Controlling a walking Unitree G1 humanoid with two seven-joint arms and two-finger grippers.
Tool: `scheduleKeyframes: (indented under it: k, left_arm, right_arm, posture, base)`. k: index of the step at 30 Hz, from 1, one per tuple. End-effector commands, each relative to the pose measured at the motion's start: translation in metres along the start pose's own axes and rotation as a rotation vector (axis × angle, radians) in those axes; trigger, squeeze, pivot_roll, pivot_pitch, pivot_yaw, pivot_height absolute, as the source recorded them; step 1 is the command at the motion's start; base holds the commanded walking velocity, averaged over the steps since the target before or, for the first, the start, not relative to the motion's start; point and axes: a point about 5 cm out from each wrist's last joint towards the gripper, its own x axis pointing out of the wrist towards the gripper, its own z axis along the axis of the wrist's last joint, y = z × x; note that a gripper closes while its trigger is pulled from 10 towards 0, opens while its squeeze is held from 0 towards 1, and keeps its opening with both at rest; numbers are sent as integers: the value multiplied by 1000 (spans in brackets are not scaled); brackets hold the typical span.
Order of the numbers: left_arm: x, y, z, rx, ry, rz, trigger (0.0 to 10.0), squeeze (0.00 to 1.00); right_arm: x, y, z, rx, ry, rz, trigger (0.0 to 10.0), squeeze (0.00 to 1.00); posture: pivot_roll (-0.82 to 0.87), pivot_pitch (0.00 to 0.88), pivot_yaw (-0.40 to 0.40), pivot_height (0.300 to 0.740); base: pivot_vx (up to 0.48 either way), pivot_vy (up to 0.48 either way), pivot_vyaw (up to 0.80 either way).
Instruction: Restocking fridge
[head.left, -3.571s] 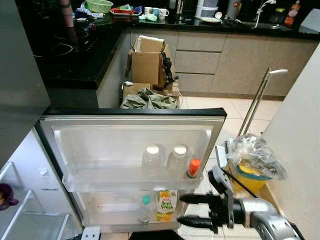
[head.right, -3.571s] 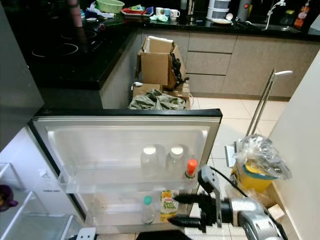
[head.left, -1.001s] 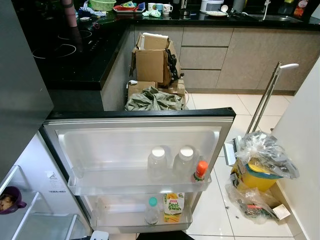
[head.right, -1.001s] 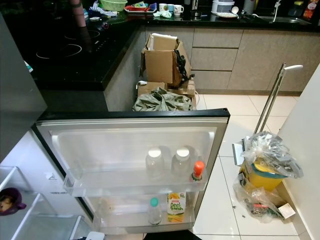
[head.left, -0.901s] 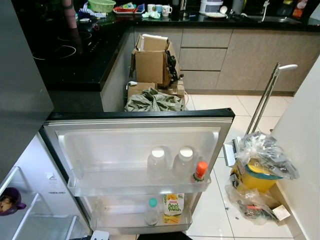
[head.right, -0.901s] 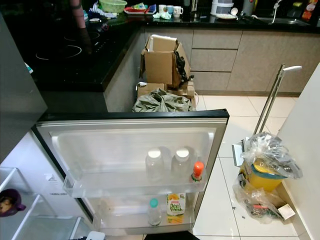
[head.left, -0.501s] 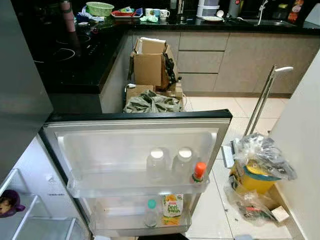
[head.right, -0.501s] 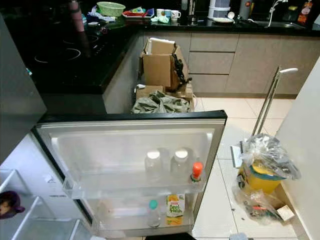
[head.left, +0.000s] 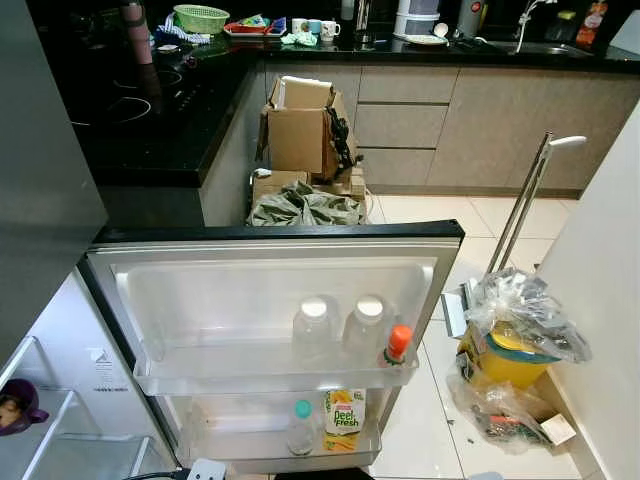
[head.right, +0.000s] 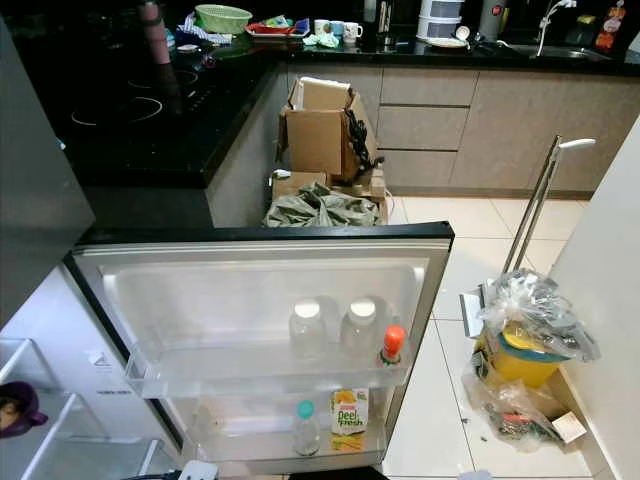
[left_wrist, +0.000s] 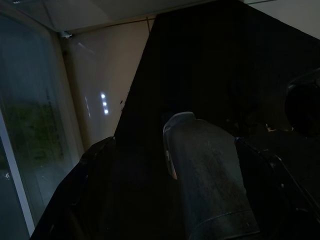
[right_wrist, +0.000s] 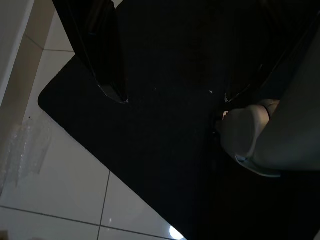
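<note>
"Where has the arm gone? A few seconds back its black claw was right down at the door, either side of the juice."

"It has pulled away. The right gripper (right_wrist: 172, 97) hangs low over the black floor mat (right_wrist: 150, 165) now, its two fingers spread wide with nothing between them. The left gripper (left_wrist: 172, 142) hangs idle in the shade, and its fingers look parted and empty too, as far as the dark lets me judge."

"So the carton is in?"

"I'd say so. The Peel Fresh juice carton (head.left: 343, 418) stands on the lower door shelf (head.left: 250, 455) of the open fridge door (head.left: 270, 235), towards the outer end and just beside the small teal-capped bottle (head.left: 300, 425). Nothing is touching it. That step looks finished to me, and the next item would have to be fetched."

"Is it sitting straight?"

"Upright, long axis vertical, folded top upward and the printed front facing out of the shelf towards the robot. It fits under the upper door shelf (head.left: 200, 378), where two clear white-capped bottles (head.left: 315, 325) and an orange-capped bottle (head.left: 397, 345) stand in a row."

"Anything else shifted?"

"The whole picture has slid a little, but that is the head moving. The bottles and carton sit as they did a moment ago."
</note>
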Motion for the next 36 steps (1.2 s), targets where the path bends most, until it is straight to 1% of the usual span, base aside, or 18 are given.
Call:
scheduleKeyframes:
  k: [1,13,36]
  left_arm:
    - [1,-2,-1,-1,9,-4,10000,0]
    - [2,-16,-12,2,38,-35,10000,0]
    - [3,-21,-11,13,45,-48,10000,0]
  right_arm:
    - [0,1,1,17,-3,-4,10000,0]
    - [0,3,-1,25,0,-3,10000,0]
    - [1,3,0,21,4,1,10000,0]
  posture:
    - [-72,0,-50,740]
    - [-76,0,-56,740]
    - [-74,0,-65,740]
  base:
    - [0,0,0]
    - [0,0,0]
    - [0,0,0]
